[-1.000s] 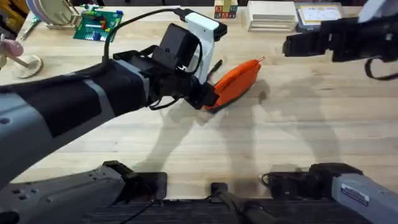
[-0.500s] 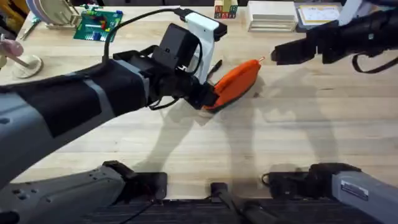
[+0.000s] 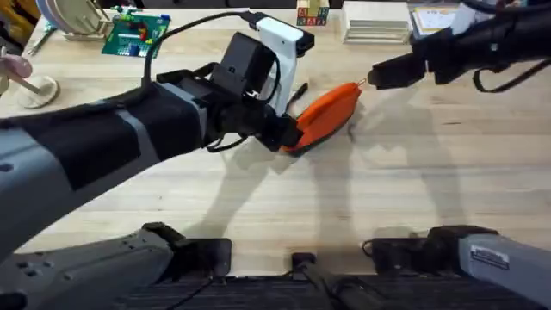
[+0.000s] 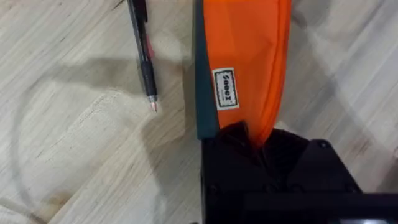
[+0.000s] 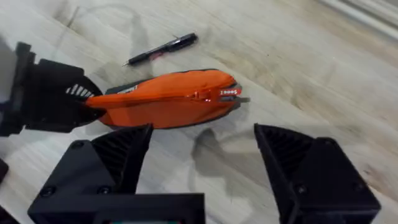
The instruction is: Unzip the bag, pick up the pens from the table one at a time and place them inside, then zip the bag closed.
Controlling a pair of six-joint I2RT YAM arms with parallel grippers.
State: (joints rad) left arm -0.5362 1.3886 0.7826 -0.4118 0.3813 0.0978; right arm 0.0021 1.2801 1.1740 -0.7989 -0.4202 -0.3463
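Wooden table [image 3: 413,172], orange bag [image 3: 327,114] clamped at one end by left gripper [image 4: 249,140], black pen [image 4: 144,56] laid beside it, right gripper [image 5: 202,146] spread wide above the zip end.

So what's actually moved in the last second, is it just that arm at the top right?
Yes. The right hand has swung in from the far right toward the zip end of the orange bag, its fingers open, not touching it yet. The left hand stays clamped on the bag's other end, and the bag and the black pen beside it lie where they were on the table.
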